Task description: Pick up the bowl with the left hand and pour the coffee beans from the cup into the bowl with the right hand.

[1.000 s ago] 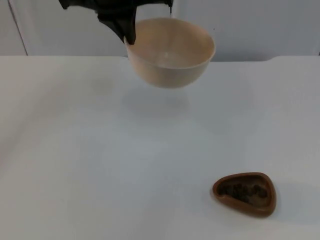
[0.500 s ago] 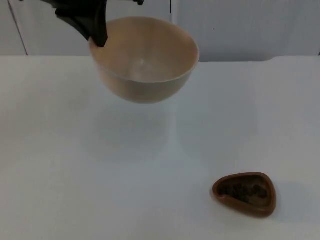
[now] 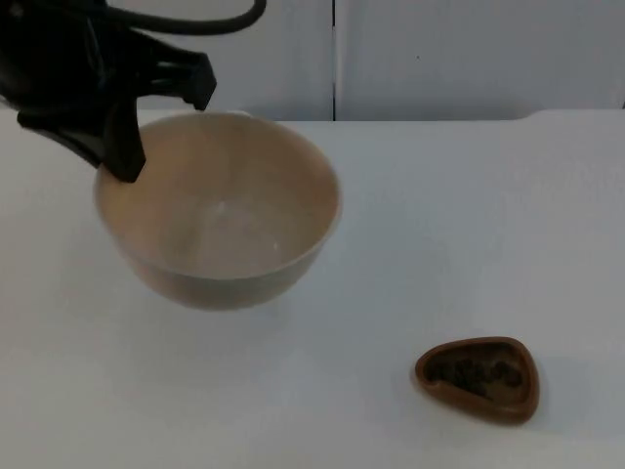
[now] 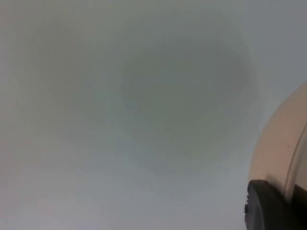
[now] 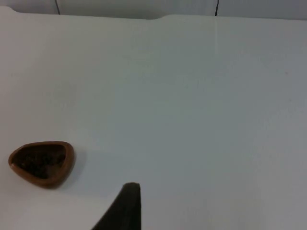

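Observation:
A large cream bowl (image 3: 220, 220), with nothing in it, hangs in the air over the left half of the white table. My left gripper (image 3: 122, 161) is shut on the bowl's far left rim. The left wrist view shows one black fingertip (image 4: 268, 206) against the bowl's outer wall (image 4: 280, 143). A small brown cup (image 3: 479, 376) of dark coffee beans stands at the front right, well apart from the bowl. The cup (image 5: 42, 163) is also in the right wrist view, and the right gripper (image 5: 128, 194) waits some way from it.
The grey partition wall (image 3: 469, 54) closes off the back of the table (image 3: 469, 215). Open white surface lies between the bowl and the cup.
My left gripper has carried the bowl from the back centre to the left and nearer the front. The cup has not moved.

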{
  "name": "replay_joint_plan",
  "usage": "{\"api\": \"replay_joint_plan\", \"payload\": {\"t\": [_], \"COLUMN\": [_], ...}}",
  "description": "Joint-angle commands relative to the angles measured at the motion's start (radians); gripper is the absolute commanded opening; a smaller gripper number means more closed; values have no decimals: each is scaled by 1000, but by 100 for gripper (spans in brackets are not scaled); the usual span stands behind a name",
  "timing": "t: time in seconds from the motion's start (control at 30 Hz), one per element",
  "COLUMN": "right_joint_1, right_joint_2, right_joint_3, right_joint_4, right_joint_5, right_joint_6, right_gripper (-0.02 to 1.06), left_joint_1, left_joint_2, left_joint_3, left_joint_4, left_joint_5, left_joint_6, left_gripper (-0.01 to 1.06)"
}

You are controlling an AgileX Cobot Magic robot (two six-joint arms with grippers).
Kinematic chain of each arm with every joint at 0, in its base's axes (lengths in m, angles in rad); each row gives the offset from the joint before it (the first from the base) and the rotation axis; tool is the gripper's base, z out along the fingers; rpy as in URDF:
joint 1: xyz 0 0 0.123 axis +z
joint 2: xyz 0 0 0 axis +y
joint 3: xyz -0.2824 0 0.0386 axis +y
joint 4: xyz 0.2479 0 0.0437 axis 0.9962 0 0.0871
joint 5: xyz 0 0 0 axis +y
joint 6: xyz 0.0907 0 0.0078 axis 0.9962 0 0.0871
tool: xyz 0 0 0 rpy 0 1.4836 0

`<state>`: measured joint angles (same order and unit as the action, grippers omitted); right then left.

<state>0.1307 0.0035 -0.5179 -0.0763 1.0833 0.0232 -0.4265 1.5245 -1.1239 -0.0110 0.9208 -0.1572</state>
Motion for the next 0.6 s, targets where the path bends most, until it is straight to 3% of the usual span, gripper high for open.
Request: {"api": "replay_joint_plan", "payload": {"t": [0.0, 0.3, 0.43, 0.57], "right_joint_1": [-7, -7, -7, -7], "right_joint_2": [-4, -4, -4, -4], "right_joint_3": [3, 3, 3, 3], "right_joint_4": [3, 10, 10, 10], "right_joint_5": [-5, -5, -5, -5], "right_joint_6": [-12, -12, -12, -12], "right_gripper": [105, 105, 105, 105], "left_joint_1": [-2, -6, -50, -149], "left_joint_2": [-26, -30, -30, -27], "left_joint_3": [40, 141, 143, 143], "left_joint_4": [-13, -33, -18, 63], "left_joint_5": [-30, -94, -104, -128], "left_joint_6": [0, -5, -18, -103], "left_gripper": [0, 0, 0, 0]}}
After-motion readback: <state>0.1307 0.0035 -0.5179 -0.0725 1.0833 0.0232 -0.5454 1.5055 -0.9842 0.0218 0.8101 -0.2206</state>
